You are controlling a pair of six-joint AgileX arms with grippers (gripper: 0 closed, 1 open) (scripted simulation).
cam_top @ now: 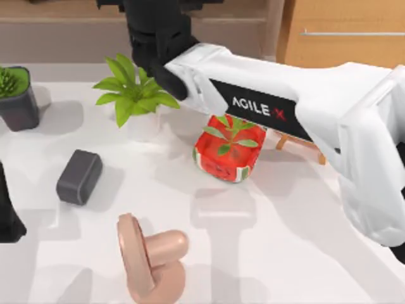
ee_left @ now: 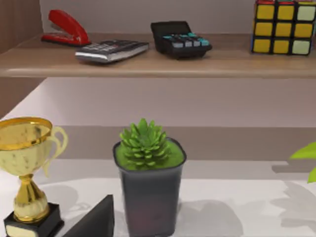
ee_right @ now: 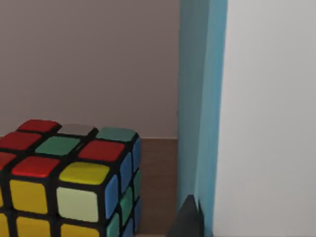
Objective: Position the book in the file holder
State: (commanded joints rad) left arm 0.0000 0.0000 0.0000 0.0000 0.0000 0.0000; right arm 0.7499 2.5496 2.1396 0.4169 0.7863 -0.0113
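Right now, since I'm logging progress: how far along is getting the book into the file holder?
Done: the book looks picked up, upright in the right gripper, beside the Rubik's cube at shelf height. In hand: the carry, with the right arm stretched over the red plant box. Left: setting it in the file holder and releasing. The left arm sits at the table's left edge.

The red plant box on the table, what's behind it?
Behind the red plant box, wooden legs stick out from under the right arm; that arm covers whatever they support.
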